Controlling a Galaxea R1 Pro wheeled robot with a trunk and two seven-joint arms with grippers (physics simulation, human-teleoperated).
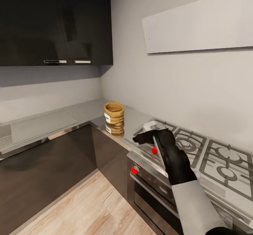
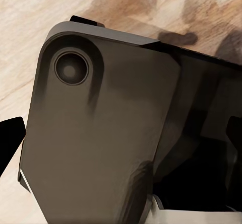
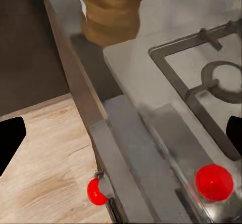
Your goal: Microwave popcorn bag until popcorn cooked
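1. Reaching for the popcorn bag (image 1: 114,113): upright on the desk (image 1: 82,111), near its front edge by the corner, ahead of the right gripper (image 1: 149,133) and well apart from it.
2. Right gripper over the front edge of the hob (image 1: 196,150), above the red knobs (image 3: 214,182); jaws apparently spread wide, judging by the dark fingertips (image 3: 10,138) at both sides of the right wrist view with nothing between them.
3. Advancing along the desk edge toward the bag, staying above the burner grates (image 3: 212,78) to avoid a snag.
4. Centring the bag between the fingers before closing; gripping the body below the rolled rim, around the white label band, likely gives a firmer hold than the soft rim.
5. Closing gently: a burlap-like sack probably deforms, and tilting risks spilling the contents.
6. Lifting straight up, clear of the glossy surface, before swinging away.
7. Left gripper: cannot tell the opening; left wrist view faces a dark robot part (image 2: 101,133) over the wood floor (image 2: 30,43).
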